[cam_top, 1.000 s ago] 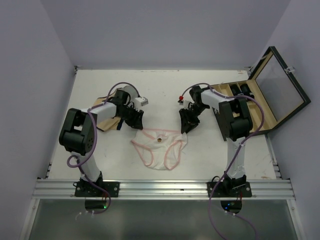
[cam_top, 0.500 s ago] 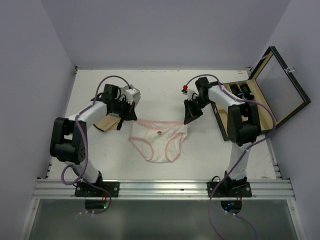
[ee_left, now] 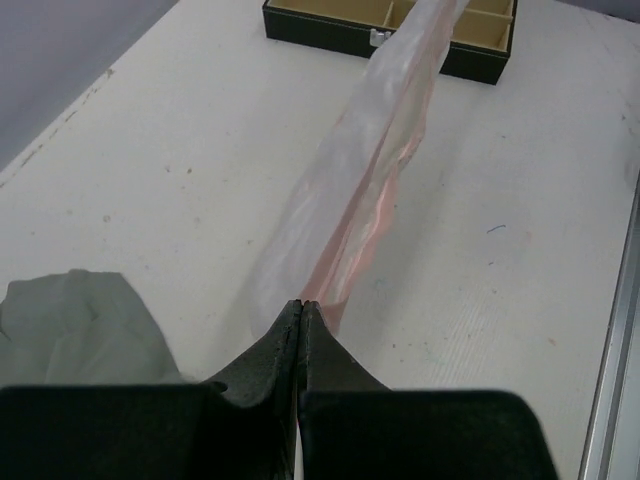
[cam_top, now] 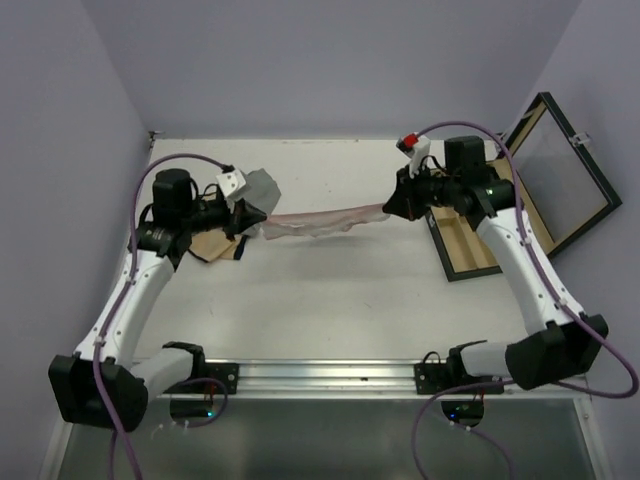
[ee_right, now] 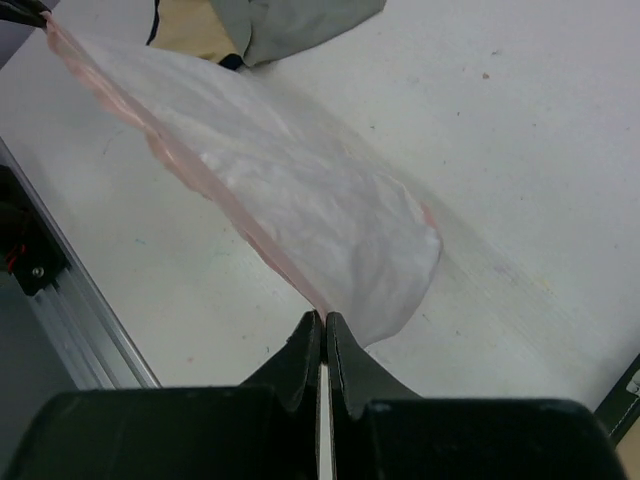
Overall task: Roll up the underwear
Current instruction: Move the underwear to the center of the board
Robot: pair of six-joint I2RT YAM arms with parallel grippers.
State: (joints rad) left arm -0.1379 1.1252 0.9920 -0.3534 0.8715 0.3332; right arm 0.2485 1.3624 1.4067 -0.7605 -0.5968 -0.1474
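Tho flat before, underwear (cam_top: 320,222) taut now.

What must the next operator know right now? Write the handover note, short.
Left gripper: shut on one end of the underwear.
Right gripper: shut on the other end.
Underwear: hangs stretched between the two grippers as a narrow band above the table, across its middle.
The grey cloth and tan cloth lie beside the left gripper and are not part of the job.
Done: both ends are gripped and the garment is pulled out straight.
Left: probably lay it flat again, then roll it up. No roll has been started yet.
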